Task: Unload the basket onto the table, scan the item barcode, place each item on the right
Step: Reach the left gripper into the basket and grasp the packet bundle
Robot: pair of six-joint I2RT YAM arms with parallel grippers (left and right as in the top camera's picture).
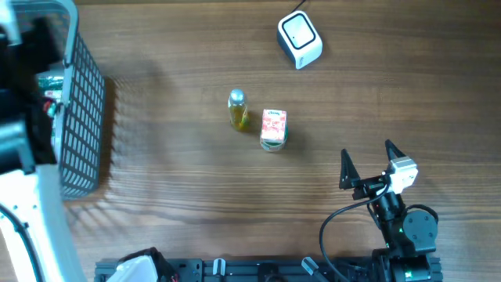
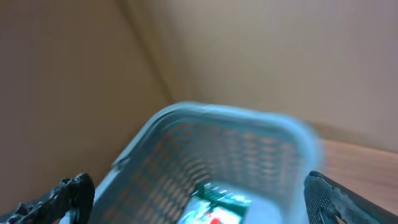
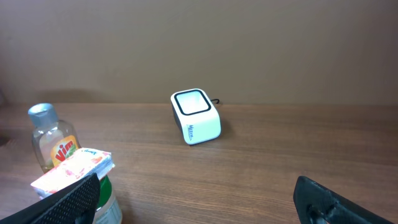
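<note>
Left gripper (image 2: 196, 183) gapes above basket (image 2: 217, 115) containing green packet (image 2: 214, 205).

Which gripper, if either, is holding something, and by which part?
Neither. The right gripper stands open over the table, and the left gripper hangs open above the basket, gripping nothing.

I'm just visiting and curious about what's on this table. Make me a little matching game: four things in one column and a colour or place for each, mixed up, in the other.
Things:
1. bottle
2. carton
3. scanner
4. basket

Descriptions:
A. grey mesh walls, at the left edge of the overhead view
B. white, with a dark-framed window on top
C. yellow, with a silver cap
D. red-and-white print, just right of the yellow thing in the overhead view

Pairs: 1-C, 2-D, 3-B, 4-A
</note>
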